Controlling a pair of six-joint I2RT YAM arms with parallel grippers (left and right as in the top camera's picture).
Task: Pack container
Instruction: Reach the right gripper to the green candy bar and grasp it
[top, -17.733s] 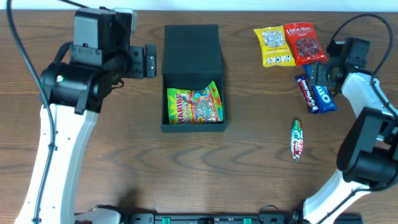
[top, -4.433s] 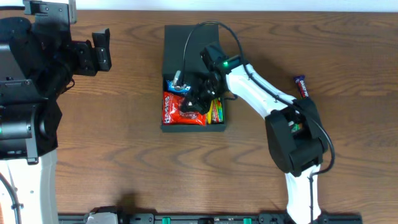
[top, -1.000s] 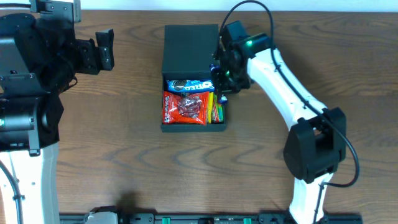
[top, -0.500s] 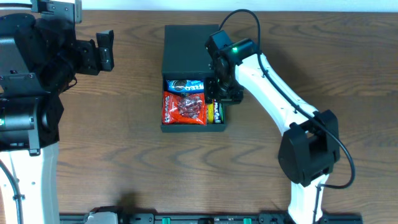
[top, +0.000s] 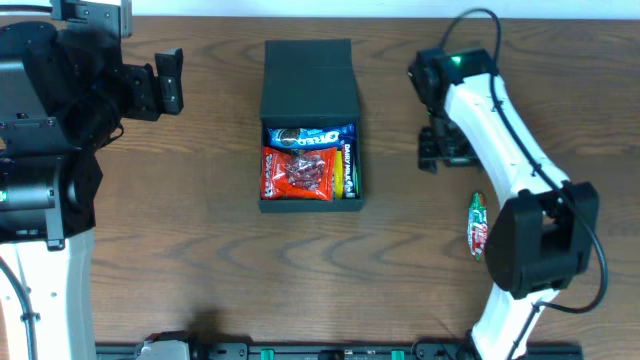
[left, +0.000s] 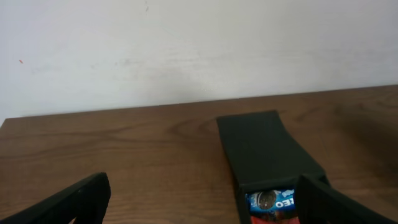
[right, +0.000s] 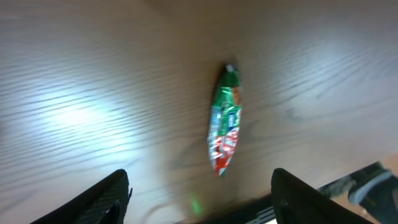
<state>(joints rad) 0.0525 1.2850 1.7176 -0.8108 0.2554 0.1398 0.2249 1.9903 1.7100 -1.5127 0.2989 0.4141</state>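
Observation:
The dark container (top: 310, 70) stands at the table's middle back with its flap lid open to the rear; it also shows in the left wrist view (left: 264, 146). It holds a blue Oreo packet (top: 305, 136), a red packet (top: 297, 174) and a dark bar (top: 347, 167) over a yellow packet. A green and red candy bar (top: 478, 224) lies on the table at the right, and shows in the right wrist view (right: 225, 120). My right gripper (top: 434, 150) is open and empty, right of the container. My left gripper (top: 170, 82) is open and empty at the far left.
The white wall rises behind the table's back edge (left: 186, 104). Bare wood lies between the container and the candy bar. The right arm's raised middle part is just right of the candy bar.
My right gripper has let the dark bar go into the container's right side and has swung away to the right. The left arm has not moved.

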